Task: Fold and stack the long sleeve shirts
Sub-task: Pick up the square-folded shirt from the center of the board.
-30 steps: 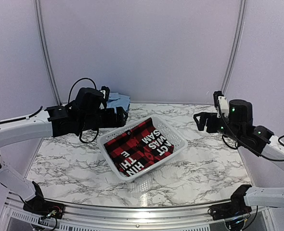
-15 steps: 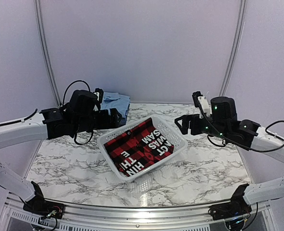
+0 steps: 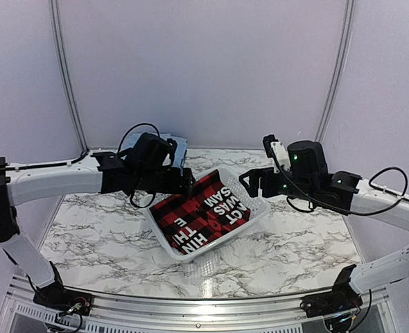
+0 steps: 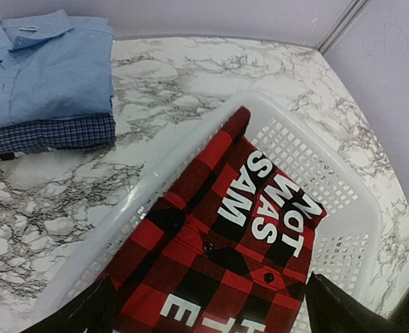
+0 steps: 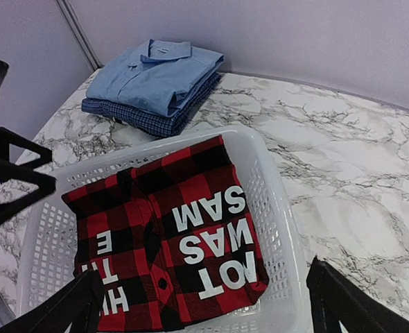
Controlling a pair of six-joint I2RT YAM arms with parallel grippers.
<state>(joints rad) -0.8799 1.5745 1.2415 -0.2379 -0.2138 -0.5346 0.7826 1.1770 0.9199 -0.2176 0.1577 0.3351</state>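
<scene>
Left gripper and right gripper, both wide and empty, flank the plaid shirt, lying lengthwise in the white basket, lettering upside down from above. Folds cut some letters; the light blue shirt hides most of the checked shirt.

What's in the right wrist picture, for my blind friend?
A red-and-black plaid shirt with white letters lies in a white basket on a marble table. Behind it, a light blue shirt sits folded on a dark checked shirt.
</scene>
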